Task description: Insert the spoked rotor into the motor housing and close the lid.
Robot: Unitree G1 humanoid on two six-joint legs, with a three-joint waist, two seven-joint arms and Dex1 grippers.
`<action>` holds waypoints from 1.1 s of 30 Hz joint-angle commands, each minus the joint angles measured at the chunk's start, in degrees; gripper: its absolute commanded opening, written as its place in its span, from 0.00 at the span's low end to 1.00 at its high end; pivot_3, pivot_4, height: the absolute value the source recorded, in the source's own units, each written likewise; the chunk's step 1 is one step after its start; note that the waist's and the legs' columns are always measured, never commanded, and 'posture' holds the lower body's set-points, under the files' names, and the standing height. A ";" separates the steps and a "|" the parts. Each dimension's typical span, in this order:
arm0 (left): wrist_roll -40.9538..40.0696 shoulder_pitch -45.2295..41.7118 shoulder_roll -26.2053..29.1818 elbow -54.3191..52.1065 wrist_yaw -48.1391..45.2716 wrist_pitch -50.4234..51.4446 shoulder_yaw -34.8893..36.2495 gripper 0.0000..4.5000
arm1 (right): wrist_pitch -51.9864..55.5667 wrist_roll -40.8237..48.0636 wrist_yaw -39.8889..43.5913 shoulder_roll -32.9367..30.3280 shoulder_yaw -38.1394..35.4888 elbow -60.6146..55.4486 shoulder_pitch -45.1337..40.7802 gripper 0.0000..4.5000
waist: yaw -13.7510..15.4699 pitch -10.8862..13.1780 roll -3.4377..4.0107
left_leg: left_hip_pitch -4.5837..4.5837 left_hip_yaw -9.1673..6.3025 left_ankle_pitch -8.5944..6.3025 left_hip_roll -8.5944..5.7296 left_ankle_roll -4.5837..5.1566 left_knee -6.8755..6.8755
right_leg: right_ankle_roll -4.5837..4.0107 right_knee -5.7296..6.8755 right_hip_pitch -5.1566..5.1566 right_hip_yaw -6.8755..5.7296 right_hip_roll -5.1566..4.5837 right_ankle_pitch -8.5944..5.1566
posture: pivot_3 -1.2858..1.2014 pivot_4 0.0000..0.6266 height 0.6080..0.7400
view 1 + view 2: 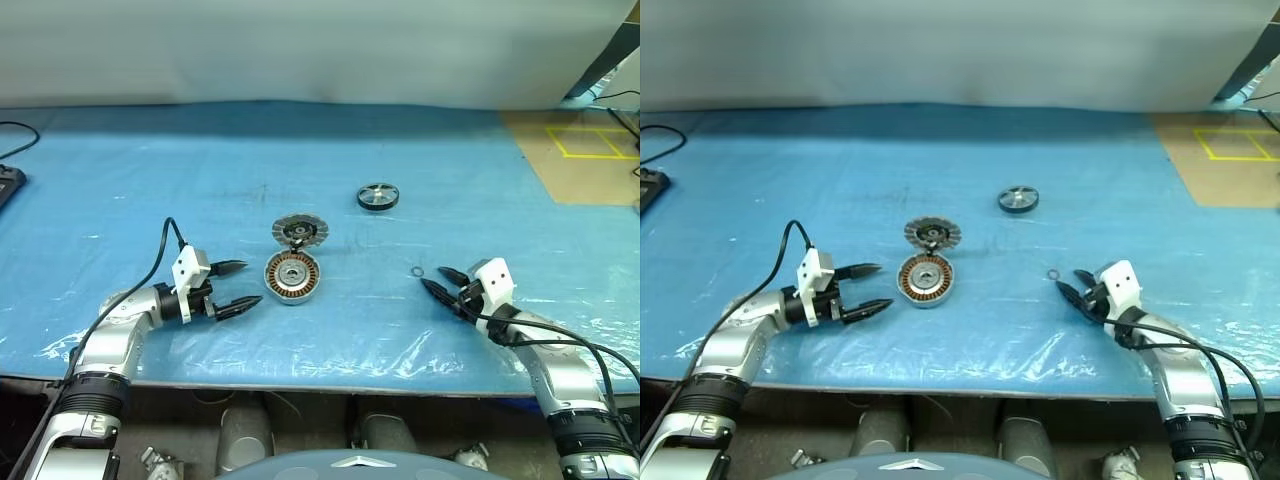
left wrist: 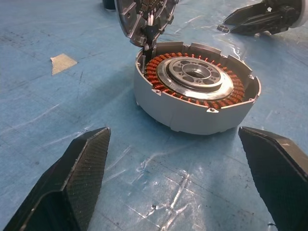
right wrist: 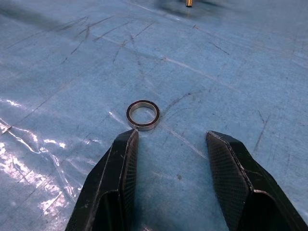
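Gaping empty, left pincer [image 1: 238, 286] faces housing [image 1: 292, 277]; right pincer [image 3: 171, 144] half-open by ring [image 3: 143, 114]; lid [image 2: 144, 17] cropped.

Even, bright overhead light falls on the blue worktop [image 1: 330, 150], throwing only short soft shadows and white glare along the wrinkled plastic at its near edge, while the wrist views stay sharp nearby and blur toward the far background.

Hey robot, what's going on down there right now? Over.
Both grippers, left and right, open and empty. Housing uncovered, lid flipped back, rotor lying apart. Small ring just ahead of right gripper.
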 commanded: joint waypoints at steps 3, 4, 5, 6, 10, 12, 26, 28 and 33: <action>-0.47 -0.21 0.06 -0.53 -0.33 -1.08 0.47 1.00 | -1.99 -2.41 0.42 0.41 0.72 7.07 0.89 0.51 | -0.34 -0.10 -0.16 | 0.05 0.00 -0.01 0.00 0.02 0.02 | 0.00 -0.01 0.08 0.00 -0.01 0.00 | 0.52 0.24 1.00; -0.46 -0.27 0.02 -0.44 -0.33 -1.12 0.45 1.00 | -2.40 -2.26 0.71 0.40 0.62 7.32 0.97 0.51 | -0.34 -0.12 -0.19 | 0.05 -0.01 -0.01 0.00 0.02 0.02 | 0.00 -0.01 0.09 0.00 -0.01 0.00 | 0.52 0.24 1.00; -0.45 -0.35 -0.02 -0.34 -0.34 -1.15 0.42 1.00 | -2.72 -2.14 0.93 0.38 0.54 7.48 1.03 0.51 | -0.34 -0.14 -0.22 | 0.05 -0.01 -0.01 0.00 0.02 0.02 | 0.00 -0.02 0.10 -0.01 -0.01 0.00 | 0.52 0.24 1.00; -0.44 -0.40 -0.09 -0.24 -0.33 -1.22 0.38 1.00 | -2.96 -1.99 1.14 0.33 0.43 7.47 1.22 0.51 | -0.34 -0.15 -0.23 | 0.05 -0.01 -0.02 0.00 0.03 0.02 | 0.00 -0.04 0.10 -0.01 -0.01 0.00 | 0.52 0.24 1.00; -0.38 -0.62 -0.43 0.21 -0.28 -1.46 0.23 1.00 | -3.43 -1.56 1.38 0.13 -0.11 7.14 1.74 0.51 | -0.30 -0.15 -0.23 | 0.03 -0.01 -0.02 0.00 0.03 -0.01 | 0.00 -0.07 0.09 -0.02 -0.01 0.00 | 0.52 0.24 1.00; -0.28 -0.73 -0.57 0.42 -0.34 -1.59 0.15 1.00 | -3.58 -1.52 1.31 0.19 -0.32 7.14 1.67 0.51 | -0.29 -0.15 -0.23 | 0.02 -0.01 -0.02 0.00 0.03 -0.04 | 0.00 -0.09 0.07 -0.02 -0.01 0.00 | 0.52 0.24 1.00; -0.21 -0.69 -0.62 0.66 -0.37 -1.68 0.35 1.00 | -4.30 2.36 4.18 1.52 -1.59 5.30 2.11 0.51 | -0.29 -0.14 -0.21 | -0.15 -0.01 -0.02 -0.01 0.03 -0.25 | 0.01 -0.19 -0.16 -0.02 -0.01 -0.02 | 0.52 0.24 1.00; -0.08 -0.90 -0.77 0.96 -0.26 -2.00 0.32 1.00 | -5.30 1.84 4.54 1.63 -1.38 5.00 1.44 0.51 | -0.37 -0.14 -0.21 | -0.20 0.00 -0.02 -0.01 0.03 -0.37 | 0.00 -0.25 -0.22 -0.03 0.02 -0.02 | 0.52 0.24 1.00; 0.05 -1.25 -0.94 1.56 -0.08 -2.50 0.31 1.00 | -5.54 2.39 5.87 2.33 -0.98 3.21 0.59 0.51 | -0.62 -0.11 -0.18 | -0.24 0.01 -0.01 0.00 0.01 -0.46 | -0.01 -0.26 -0.31 -0.07 0.04 -0.03 | 0.52 0.24 1.00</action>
